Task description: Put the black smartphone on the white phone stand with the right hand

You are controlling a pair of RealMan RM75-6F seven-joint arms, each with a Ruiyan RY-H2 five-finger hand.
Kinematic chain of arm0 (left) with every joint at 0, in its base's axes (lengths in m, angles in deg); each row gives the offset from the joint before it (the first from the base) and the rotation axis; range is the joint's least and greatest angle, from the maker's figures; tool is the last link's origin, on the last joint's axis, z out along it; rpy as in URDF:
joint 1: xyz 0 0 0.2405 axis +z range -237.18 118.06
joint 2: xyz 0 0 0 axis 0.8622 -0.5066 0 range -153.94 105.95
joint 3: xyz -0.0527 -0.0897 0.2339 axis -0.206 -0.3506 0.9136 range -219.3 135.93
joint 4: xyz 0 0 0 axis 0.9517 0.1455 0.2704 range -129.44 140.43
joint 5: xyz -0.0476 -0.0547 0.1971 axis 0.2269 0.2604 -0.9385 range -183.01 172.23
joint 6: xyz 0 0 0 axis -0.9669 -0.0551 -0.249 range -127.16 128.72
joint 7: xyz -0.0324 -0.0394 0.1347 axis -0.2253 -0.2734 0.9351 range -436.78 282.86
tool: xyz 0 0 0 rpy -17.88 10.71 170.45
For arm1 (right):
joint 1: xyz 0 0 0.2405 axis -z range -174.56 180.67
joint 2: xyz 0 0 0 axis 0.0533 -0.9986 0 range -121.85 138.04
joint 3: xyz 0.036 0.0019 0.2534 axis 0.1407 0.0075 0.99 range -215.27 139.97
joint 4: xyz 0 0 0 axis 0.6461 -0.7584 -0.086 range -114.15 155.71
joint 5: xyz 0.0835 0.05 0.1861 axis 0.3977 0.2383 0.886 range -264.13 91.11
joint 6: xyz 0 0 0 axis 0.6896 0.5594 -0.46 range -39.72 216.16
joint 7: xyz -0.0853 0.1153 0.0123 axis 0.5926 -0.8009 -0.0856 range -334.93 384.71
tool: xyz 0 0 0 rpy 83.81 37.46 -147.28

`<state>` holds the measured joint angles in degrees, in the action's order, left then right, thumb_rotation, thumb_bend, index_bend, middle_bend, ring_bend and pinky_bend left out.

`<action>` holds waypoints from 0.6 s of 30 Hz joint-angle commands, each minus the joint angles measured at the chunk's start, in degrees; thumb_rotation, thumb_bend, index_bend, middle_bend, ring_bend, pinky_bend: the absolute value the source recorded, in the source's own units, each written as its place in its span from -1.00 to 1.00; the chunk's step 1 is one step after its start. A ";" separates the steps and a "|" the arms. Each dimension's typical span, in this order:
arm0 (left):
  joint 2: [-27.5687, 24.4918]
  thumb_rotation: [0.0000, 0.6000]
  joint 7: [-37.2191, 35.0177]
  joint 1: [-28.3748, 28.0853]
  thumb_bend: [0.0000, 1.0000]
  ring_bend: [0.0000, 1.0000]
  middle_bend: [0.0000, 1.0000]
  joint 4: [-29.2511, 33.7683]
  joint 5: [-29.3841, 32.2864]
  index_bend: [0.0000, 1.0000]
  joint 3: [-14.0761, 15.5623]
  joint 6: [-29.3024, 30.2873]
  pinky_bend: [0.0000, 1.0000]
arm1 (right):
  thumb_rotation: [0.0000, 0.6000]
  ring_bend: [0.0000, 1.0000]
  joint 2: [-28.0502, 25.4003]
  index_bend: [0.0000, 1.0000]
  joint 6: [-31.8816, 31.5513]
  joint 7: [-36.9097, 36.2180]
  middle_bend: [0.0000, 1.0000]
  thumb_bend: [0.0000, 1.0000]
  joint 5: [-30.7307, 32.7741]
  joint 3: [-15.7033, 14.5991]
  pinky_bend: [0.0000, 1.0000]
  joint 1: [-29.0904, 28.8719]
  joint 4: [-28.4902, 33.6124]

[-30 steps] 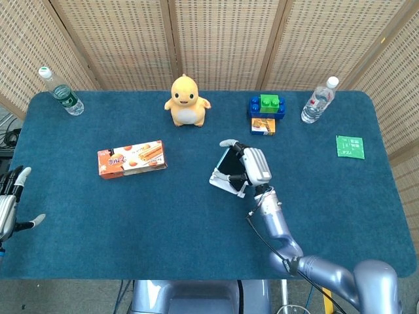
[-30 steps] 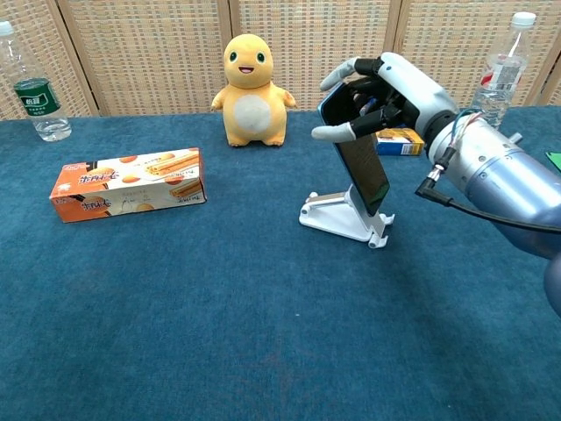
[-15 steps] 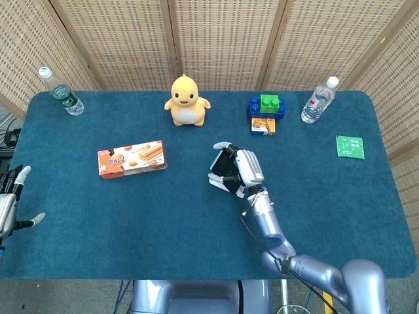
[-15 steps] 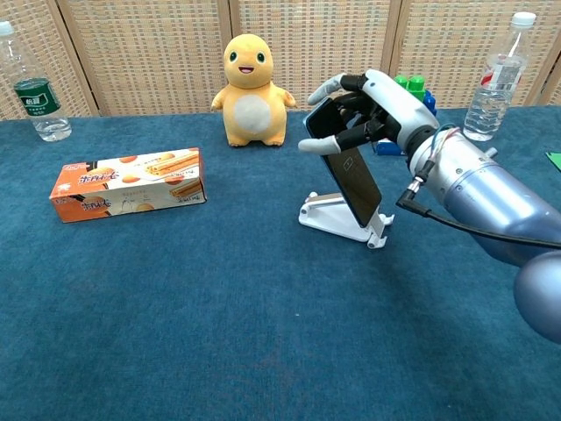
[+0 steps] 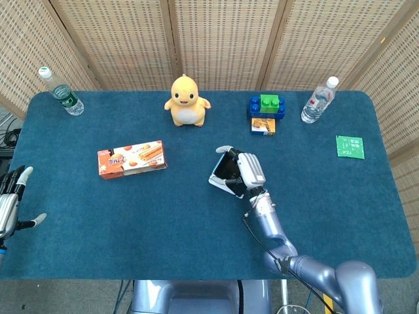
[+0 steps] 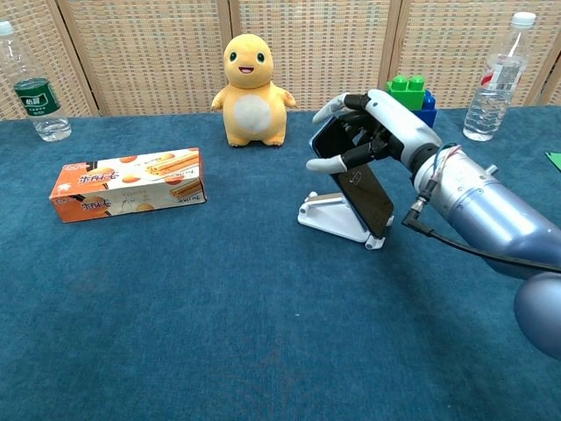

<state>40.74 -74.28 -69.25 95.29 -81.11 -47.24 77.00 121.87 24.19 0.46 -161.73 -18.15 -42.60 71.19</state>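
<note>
Chest view: right robot hand (image 6: 372,132) gripping black smartphone (image 6: 364,187), tilted on white phone stand (image 6: 329,217).

Black smartphone (image 6: 364,189), white phone stand (image 6: 326,215), yellow plush toy (image 6: 248,88), orange snack box (image 6: 128,184), blue tablecloth (image 6: 175,307).
</note>
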 commanded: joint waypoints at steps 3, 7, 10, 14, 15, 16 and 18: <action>0.00 1.00 0.07 -0.04 -1.00 -1.00 -1.00 0.02 0.10 -1.00 0.03 -0.10 -1.00 | 1.00 -0.04 1.14 -0.02 -0.65 -1.28 0.10 0.14 -0.61 -0.49 0.03 0.15 -1.74; -0.03 1.00 -0.10 -0.03 -1.00 -1.00 -1.00 -0.08 0.12 -1.00 0.03 -0.08 -1.00 | 1.00 -0.04 1.80 -0.02 -1.10 -2.00 0.10 0.14 -0.78 -0.41 0.03 0.12 -2.78; -0.03 1.00 -0.19 -0.05 -1.00 -1.00 -1.00 -0.13 0.12 -1.00 0.05 -0.10 -1.00 | 1.00 -0.04 2.45 -0.02 -1.90 -2.81 0.10 0.14 -0.88 -0.12 0.03 0.15 -3.56; -0.03 1.00 -0.14 -0.06 -1.00 -1.00 -1.00 -0.09 0.04 -1.00 0.12 -0.06 -1.00 | 1.00 -0.04 3.68 -0.02 -3.38 -3.69 0.10 0.14 -0.95 0.32 0.03 0.27 -5.02; -0.03 1.00 -0.15 -0.06 -1.00 -1.00 -1.00 -0.09 0.06 -1.00 0.12 -0.06 -1.00 | 1.00 -0.04 4.06 -0.02 -3.82 -4.02 0.10 0.14 -0.89 0.51 0.03 0.32 -5.41; -0.03 1.00 -0.18 -0.06 -1.00 -1.00 -1.00 -0.08 0.08 -1.00 0.11 -0.06 -1.00 | 1.00 -0.04 4.42 -0.02 -4.23 -4.38 0.10 0.14 -0.85 0.69 0.03 0.36 -5.80; -0.05 1.00 -0.22 -0.03 -1.00 -1.00 -1.00 -0.10 0.09 -1.00 0.12 0.00 -1.00 | 1.00 -0.04 5.06 -0.02 -4.90 -5.35 0.10 0.14 -0.59 1.20 0.03 0.47 -6.32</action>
<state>40.69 -74.49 -69.29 95.20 -81.03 -47.12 77.00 126.55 19.58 -4.46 -162.48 -17.26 -42.22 65.20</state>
